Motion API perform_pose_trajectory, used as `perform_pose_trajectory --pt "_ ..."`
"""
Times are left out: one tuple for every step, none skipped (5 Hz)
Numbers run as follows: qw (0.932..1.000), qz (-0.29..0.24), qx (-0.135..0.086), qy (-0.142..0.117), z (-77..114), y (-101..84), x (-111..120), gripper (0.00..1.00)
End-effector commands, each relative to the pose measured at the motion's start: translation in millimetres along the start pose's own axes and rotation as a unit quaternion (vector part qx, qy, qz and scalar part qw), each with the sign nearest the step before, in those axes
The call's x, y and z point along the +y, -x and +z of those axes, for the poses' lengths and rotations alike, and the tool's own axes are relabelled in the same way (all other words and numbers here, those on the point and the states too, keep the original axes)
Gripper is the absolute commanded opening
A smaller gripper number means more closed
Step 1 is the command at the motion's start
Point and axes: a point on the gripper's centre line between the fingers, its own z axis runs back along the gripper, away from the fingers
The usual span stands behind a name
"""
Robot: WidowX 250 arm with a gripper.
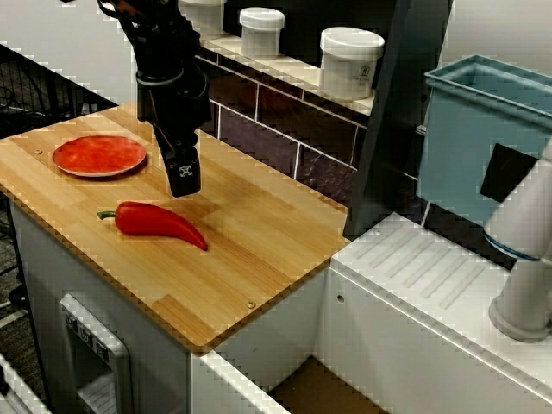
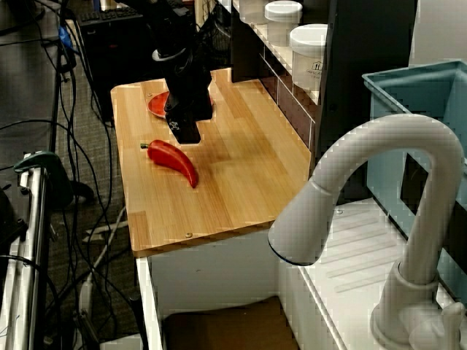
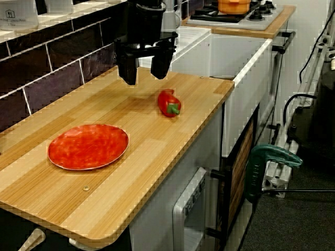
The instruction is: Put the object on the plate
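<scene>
Your gripper [image 3: 145, 70] is open, jaws spread and empty, hanging above the wooden counter [image 1: 259, 233] just behind the chili pepper [image 1: 159, 222], not touching it. The pepper lies flat on the board near the front edge, green stem toward the plate [image 1: 99, 155] and pointed tip away from it; the plate sits well apart, toward the far end of the counter. Expect the pepper to be light and fairly stiff, but the skin is glossy, so it will likely slip if you pinch the taper. I'd take it across the thick section near the stem end, jaws square to its long axis, and close gently: too much force could bruise or split it. It's curved and roughly as long as the plate is wide, so it may roll or swing in the grip; a hold near the middle of its mass should keep it level. Lower before closing; from here you're too high.
</scene>
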Motion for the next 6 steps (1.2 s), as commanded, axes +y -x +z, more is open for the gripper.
perform_pose_trajectory --pt "1.0000 0.000 0.000 0.000 0.0 0.0 0 1.00" --pt "0.9973 -0.052 0.026 0.044 17.3 3.6 -14 1.00" --pt "0.9947 -0.065 0.035 0.071 40.0 10.1 -27 1.00" --pt "0.9947 -0.074 0.020 0.069 58.4 15.2 -40 1.00" --pt "0.9931 -0.083 0.020 0.081 60.4 19.1 -46 1.00" --pt "0.9941 -0.078 0.021 0.072 49.4 20.0 -46 1.00"
